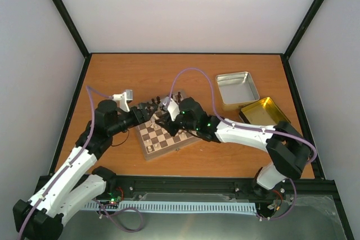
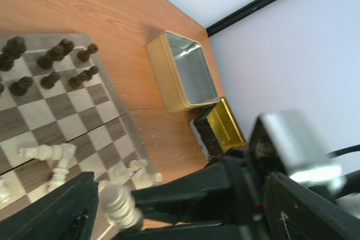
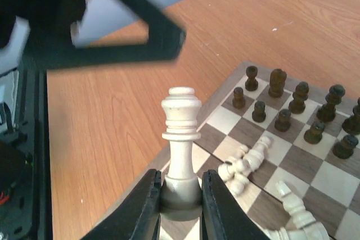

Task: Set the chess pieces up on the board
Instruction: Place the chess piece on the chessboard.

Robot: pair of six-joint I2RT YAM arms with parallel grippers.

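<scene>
The right gripper (image 3: 181, 203) has its jaws closed tight on the base of one tall cream piece (image 3: 181, 133); this piece is tipped far over in the air, well above the board (image 3: 323, 181). Several other cream chess pieces (image 3: 247, 166) lie on their sides on the board; the dark chessmen (image 3: 292, 102) stand in rows at the other side. The left gripper (image 1: 145, 114) hovers at the left edge of the board; its fingers (image 2: 53, 212) are wide apart and hold nothing. The board lies in the middle of the table (image 1: 112, 71); a silver tin (image 1: 236, 87) and a gold tin (image 1: 264, 111) are at its right, apart from it.
</scene>
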